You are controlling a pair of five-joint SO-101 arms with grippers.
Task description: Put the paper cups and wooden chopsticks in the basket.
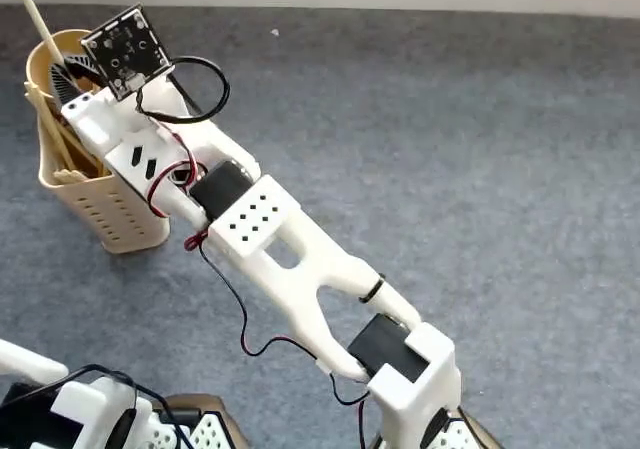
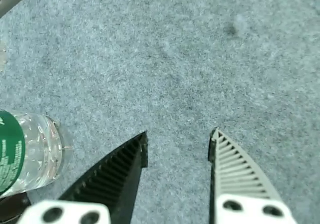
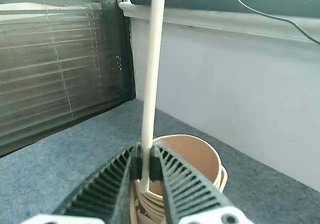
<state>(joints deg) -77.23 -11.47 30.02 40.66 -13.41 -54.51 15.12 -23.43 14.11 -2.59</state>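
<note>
A wooden chopstick (image 3: 152, 59) stands almost upright, clamped near its lower end between the fingers of the right gripper (image 3: 143, 156), which is clenched tight on it. Its lower tip sits just over the mouth of a stack of paper cups (image 3: 195, 159) nested one inside another. In the high view the same chopstick (image 1: 38, 17) slants up and away from the basket (image 1: 120, 219), with the top cup's rim (image 1: 45, 49) showing at the basket's far side. More chopsticks (image 1: 55, 139) lean inside the basket along its left wall. The basket is a tall beige one with small holes in its wall, and it stands on the grey, carpet-like counter (image 1: 450, 149) near the far left corner. The right arm stretches diagonally from the near edge up to it, its wrist camera board over the basket's opening.

The left gripper (image 2: 177, 141) is released, its jaws spread apart over bare counter, holding nothing. Just beside its dark finger stands a clear plastic bottle (image 2: 25, 154) with a green label.
</note>
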